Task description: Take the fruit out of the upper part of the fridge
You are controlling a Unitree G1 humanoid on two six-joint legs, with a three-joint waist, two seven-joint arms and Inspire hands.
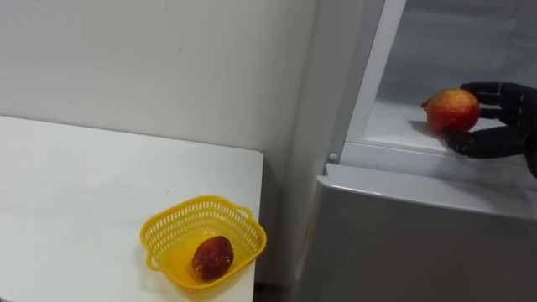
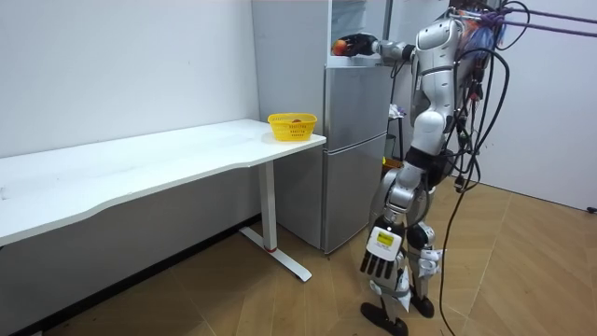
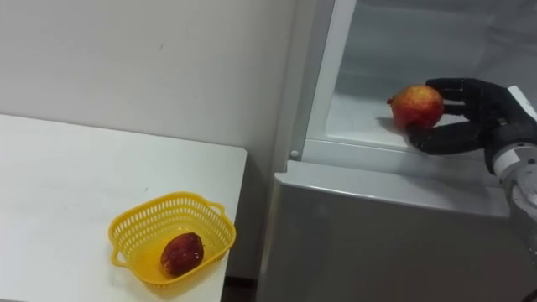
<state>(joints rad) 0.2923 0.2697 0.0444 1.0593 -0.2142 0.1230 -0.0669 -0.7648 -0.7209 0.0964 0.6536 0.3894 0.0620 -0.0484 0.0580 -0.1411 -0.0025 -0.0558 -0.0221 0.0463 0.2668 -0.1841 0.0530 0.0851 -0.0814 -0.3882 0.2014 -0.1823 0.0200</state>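
The tall grey fridge (image 1: 403,243) stands beside the white bench (image 1: 84,193), which carries a yellow plastic basket (image 1: 168,231). At the open upper compartment's sill your right robot hand (image 1: 513,117) is curled round a round red-yellow fruit (image 1: 453,110). It looks firm, smooth and light, so cup its widest part gently. The left robot hand (image 2: 382,252) hangs slack.

White table (image 1: 84,193) — a yellow basket (image 1: 172,222) at its corner, near the fridge (image 1: 403,239).

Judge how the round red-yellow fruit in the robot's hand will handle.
The round red-yellow fruit probably rolls if released, being near-spherical. Its smooth skin may slip, since the black right hand curls partly round it. Likely firm, keeping shape in that grip.
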